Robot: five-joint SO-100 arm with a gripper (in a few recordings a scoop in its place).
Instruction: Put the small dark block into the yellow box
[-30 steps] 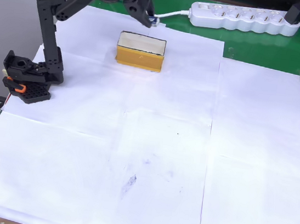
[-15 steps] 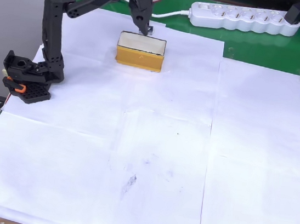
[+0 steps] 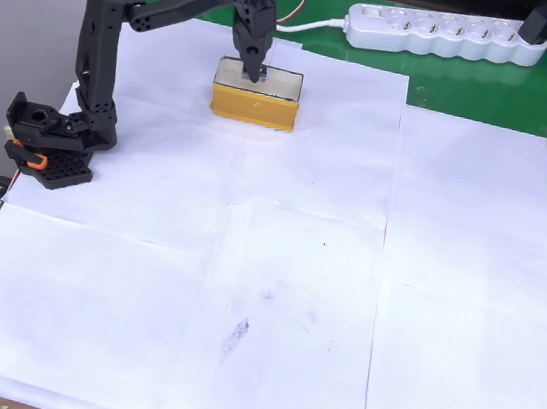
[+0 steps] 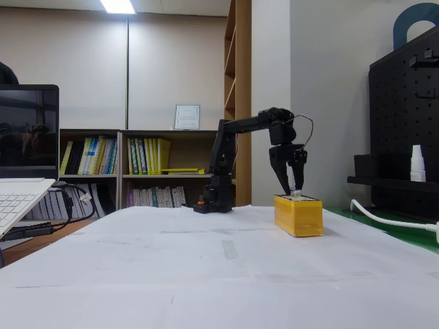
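White paper sheets (image 3: 295, 268) cover your desk (image 3: 491, 87), with a white power strip (image 3: 437, 32) along its far edge. Your yellow box (image 3: 256, 93) sits near the far left corner, seen from overhead. Your end effector (image 3: 251, 73) points straight down with its tips at the box's open top, over the left part of the cream interior. Its fingers stand apart, but you cannot make out the small dark block.
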